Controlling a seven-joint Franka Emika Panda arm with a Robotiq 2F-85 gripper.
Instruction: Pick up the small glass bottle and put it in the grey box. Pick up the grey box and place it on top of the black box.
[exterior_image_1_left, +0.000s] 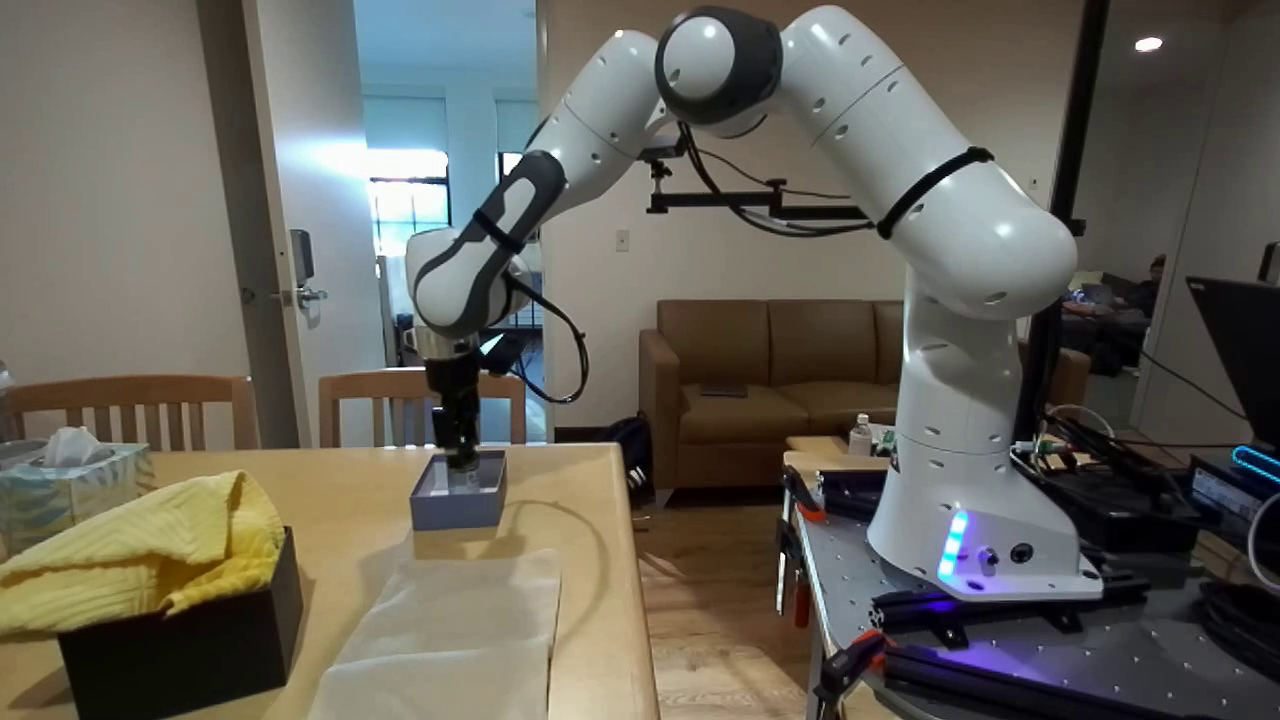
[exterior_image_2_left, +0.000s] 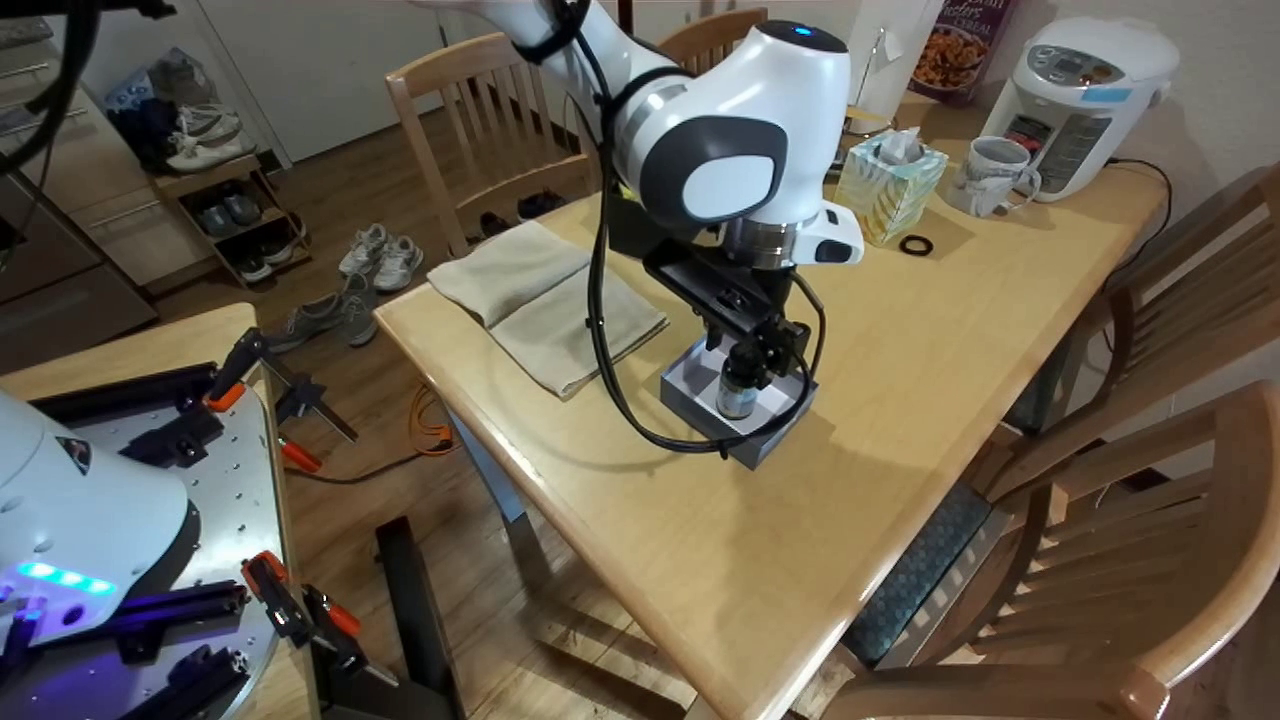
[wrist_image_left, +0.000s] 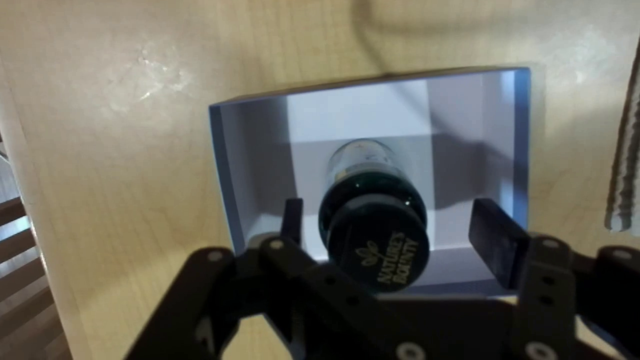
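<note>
The small glass bottle (wrist_image_left: 375, 235), dark green with a black cap, stands upright inside the grey box (wrist_image_left: 360, 112) in the wrist view. In both exterior views the bottle (exterior_image_2_left: 737, 398) (exterior_image_1_left: 463, 482) shows inside the grey box (exterior_image_1_left: 455, 514) (exterior_image_2_left: 690, 406) on the table. My gripper (wrist_image_left: 391, 225) is open around the bottle's cap, with a gap visible on each side. In both exterior views the gripper (exterior_image_1_left: 460, 455) (exterior_image_2_left: 752, 358) points down over the box. The black box (exterior_image_1_left: 190, 650) stands at the near left in an exterior view; the arm partly hides it in an exterior view (exterior_image_2_left: 632, 228).
A yellow cloth (exterior_image_1_left: 150, 550) lies over the black box. A folded beige cloth (exterior_image_2_left: 550, 300) lies between the grey box and the table edge. A tissue box (exterior_image_2_left: 893, 188), a mug (exterior_image_2_left: 990, 178), a black ring (exterior_image_2_left: 915, 245) and a water boiler (exterior_image_2_left: 1080, 110) stand further along. Chairs flank the table.
</note>
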